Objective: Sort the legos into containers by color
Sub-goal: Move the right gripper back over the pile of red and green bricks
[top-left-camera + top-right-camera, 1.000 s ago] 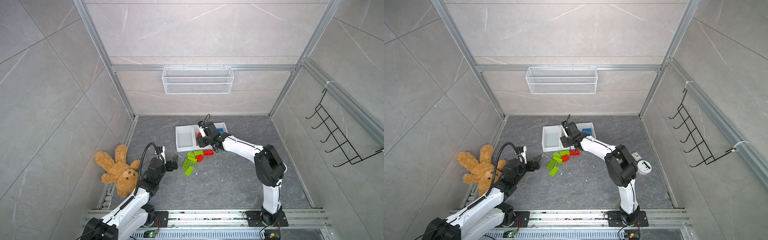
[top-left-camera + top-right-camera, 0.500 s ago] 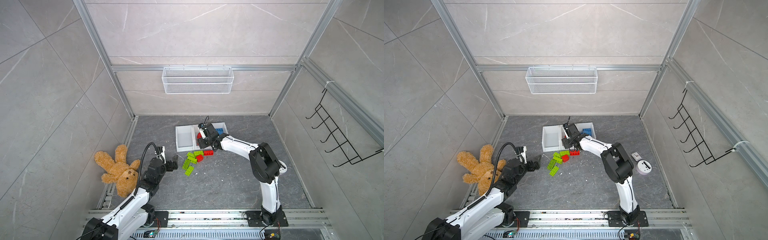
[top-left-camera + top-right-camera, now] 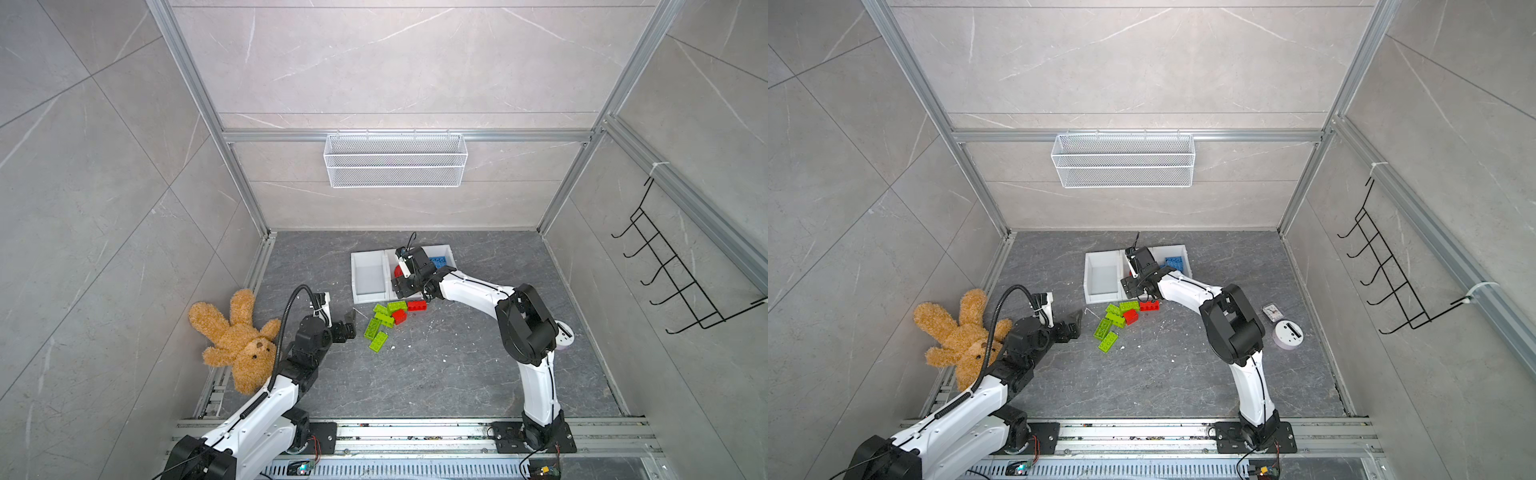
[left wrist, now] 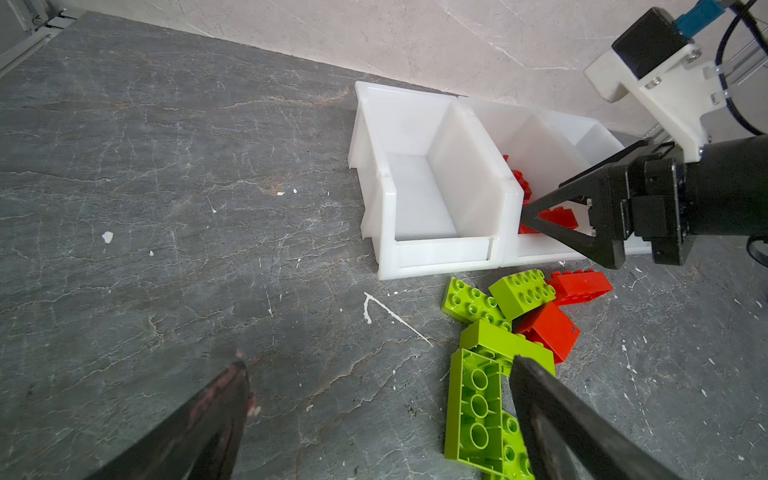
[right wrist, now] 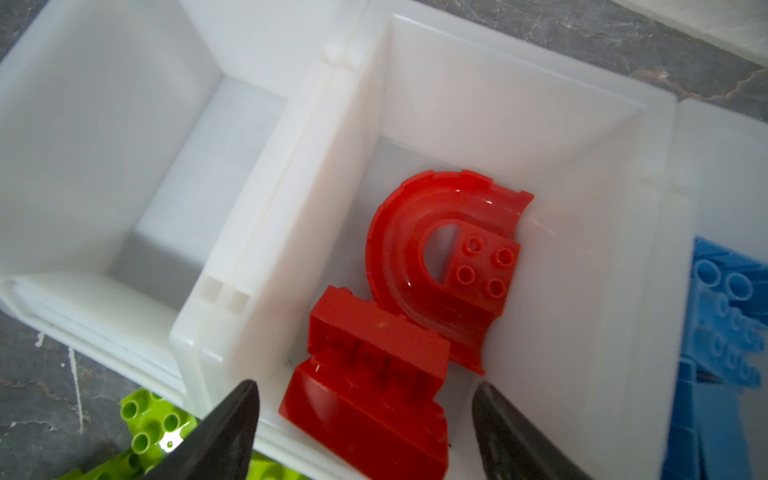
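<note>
1. The right hand point(image 5: 363, 390) hangs over the middle white plastic bin point(image 5: 498, 104). Its fingers are spread, with a gap on either side of the red rectangular plastic brick point(image 5: 370, 374). That brick lies inside the bin against a red curved track piece point(image 5: 399, 232), and nothing is pinched.
2. The left hand point(image 4: 378, 363) is likewise spread and empty, low over the grey stone worktop point(image 4: 166, 208). One of its fingers shows in front of the lime-green plastic bricks point(image 4: 478, 399) of the loose pile.
3. The blue plastic bricks point(image 5: 723, 311) sit in the bin next to the red one. The third white bin point(image 4: 415, 199) is empty, presumably meant for green. Two loose red bricks point(image 3: 417, 305) and several green ones lie on the worktop just in front of the bins.
4. The red brick in the bin rests near the low front lip, between the right fingers. A slanted lift could let a finger catch it and drag it back out.
5. The loose red bricks lie against the green ones. A careless grasp there could take two colours at once or scatter the pile.
6. Both arms are close to the same small pile. If both reach in together they could collide.
7. The bins look light and unfixed, so a finger striking a rim could shove the row.
</note>
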Robot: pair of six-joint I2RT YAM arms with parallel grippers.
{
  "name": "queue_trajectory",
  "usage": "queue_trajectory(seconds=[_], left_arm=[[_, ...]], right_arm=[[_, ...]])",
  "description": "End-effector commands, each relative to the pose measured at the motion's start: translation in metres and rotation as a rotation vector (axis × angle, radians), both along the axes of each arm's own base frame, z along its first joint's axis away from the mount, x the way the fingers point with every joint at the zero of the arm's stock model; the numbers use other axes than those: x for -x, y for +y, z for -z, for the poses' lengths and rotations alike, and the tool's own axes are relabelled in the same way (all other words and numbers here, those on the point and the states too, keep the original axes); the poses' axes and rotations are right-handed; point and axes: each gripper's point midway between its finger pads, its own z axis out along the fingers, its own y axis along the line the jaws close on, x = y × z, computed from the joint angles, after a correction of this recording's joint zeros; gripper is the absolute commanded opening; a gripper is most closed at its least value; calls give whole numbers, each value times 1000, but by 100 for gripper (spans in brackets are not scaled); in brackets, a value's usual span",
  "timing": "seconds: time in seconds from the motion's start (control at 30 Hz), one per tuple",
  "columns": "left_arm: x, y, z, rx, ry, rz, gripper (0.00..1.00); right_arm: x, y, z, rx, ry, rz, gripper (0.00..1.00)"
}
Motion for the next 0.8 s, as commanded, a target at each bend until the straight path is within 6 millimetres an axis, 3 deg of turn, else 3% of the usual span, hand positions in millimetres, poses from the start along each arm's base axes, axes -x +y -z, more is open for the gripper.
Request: queue_trajectory(seconds=[0.0,0.13,0.23,0.5,0.77], left_arm=[[-8,-1,-23,6,-64,-1,99],[-8,-1,-23,7,-63,0,99],[-8,-2,-23,8,-64,0,99],[-7,-3,-24,17,-66,8,100],[-8,-3,-23,12,-60,7,99]], right_arm=[[6,3,-39,-55,-36,-10,83],[22,4,-58,-116,-42,-24,80],[39,-3,-61,-141,-19,-12,74],[79,-48,-17,-162,57,188,74],[74,-52,10,-136,67,241,79]])
